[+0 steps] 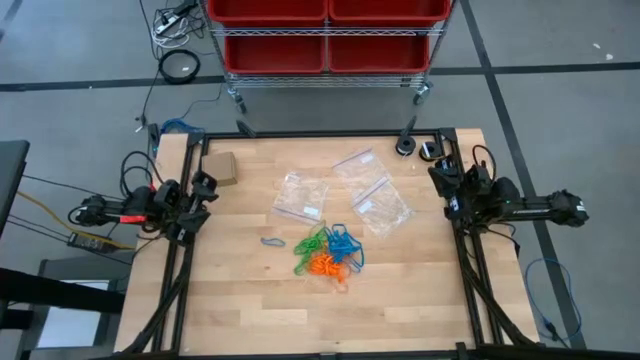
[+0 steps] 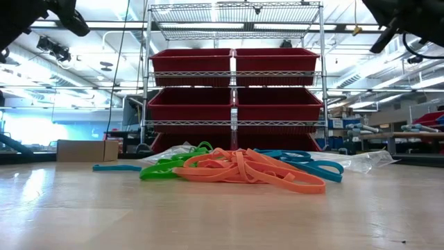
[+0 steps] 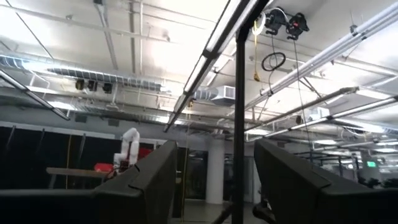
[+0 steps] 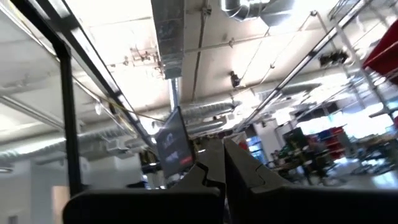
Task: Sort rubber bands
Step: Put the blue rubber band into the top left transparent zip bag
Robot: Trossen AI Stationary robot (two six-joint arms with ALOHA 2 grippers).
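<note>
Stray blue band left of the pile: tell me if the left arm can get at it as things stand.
Probably yes. The blue band lies alone on bare table, apart from the pile and the bags. The left end effector waits open at the left edge, nothing between them.

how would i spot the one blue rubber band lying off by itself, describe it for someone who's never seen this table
Start at the wooden table and find the tangled pile of green, orange and blue rubber bands near its middle, just below the clear zip bags. Look just off the pile's green edge, towards the left arm's side: the lone blue band lies flat on bare wood. Unlike the rest, it touches no other band.
</note>
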